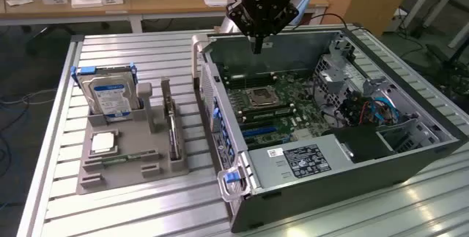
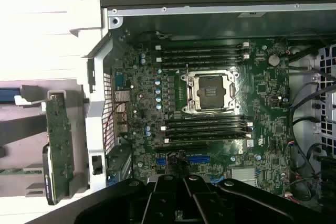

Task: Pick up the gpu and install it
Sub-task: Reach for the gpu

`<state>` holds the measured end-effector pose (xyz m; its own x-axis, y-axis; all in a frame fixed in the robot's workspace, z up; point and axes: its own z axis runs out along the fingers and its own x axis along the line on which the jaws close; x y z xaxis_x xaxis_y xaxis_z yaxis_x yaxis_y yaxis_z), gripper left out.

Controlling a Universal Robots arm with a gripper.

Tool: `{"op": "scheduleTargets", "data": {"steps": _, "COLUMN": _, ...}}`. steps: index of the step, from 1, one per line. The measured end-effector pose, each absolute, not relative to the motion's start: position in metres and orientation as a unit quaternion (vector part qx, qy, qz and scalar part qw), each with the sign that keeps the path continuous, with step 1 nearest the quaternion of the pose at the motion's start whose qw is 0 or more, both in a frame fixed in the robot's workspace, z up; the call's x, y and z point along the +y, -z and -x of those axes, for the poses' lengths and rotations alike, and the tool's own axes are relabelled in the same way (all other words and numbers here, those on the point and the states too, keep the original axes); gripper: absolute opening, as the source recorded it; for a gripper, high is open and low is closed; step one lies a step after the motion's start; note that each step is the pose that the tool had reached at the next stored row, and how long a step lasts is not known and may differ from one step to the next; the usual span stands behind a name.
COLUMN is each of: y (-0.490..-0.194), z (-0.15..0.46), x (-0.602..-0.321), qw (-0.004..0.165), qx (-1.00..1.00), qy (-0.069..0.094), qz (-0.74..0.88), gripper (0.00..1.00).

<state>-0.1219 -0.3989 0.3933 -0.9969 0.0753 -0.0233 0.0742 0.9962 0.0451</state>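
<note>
**Exterior view.**
- Item: gpu (image 1: 171, 127). A thin card stood on edge in the grey holder (image 1: 117, 178), near the hard drive (image 1: 110, 97). The holder sits on the slatted table (image 1: 146, 215), to the exterior view's left of the open computer case (image 1: 330, 187).
- Gripper (image 1: 258, 48): poised over the case's far wall, well apart from the card. Fingers pressed together, carrying nothing.
- Handling, by my reckoning: light, stiff, fragile. Avoid the bare circuitry and the contact edge. Pinch across the flat faces near the upper edge.

**Wrist view.**
- Gripper (image 2: 182, 179): closed and empty above the motherboard (image 2: 210, 129).
- Blue expansion slots (image 2: 198, 159) lie just beyond the tips.
</note>
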Motion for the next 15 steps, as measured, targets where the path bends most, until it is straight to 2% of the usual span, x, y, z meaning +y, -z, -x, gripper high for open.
{"op": "scheduleTargets", "data": {"steps": 15, "y": -0.3932, "z": 0.1274, "x": -0.3988, "qw": 0.012, "qx": 0.999, "qy": -0.022, "qz": -0.037, "gripper": 0.11}}
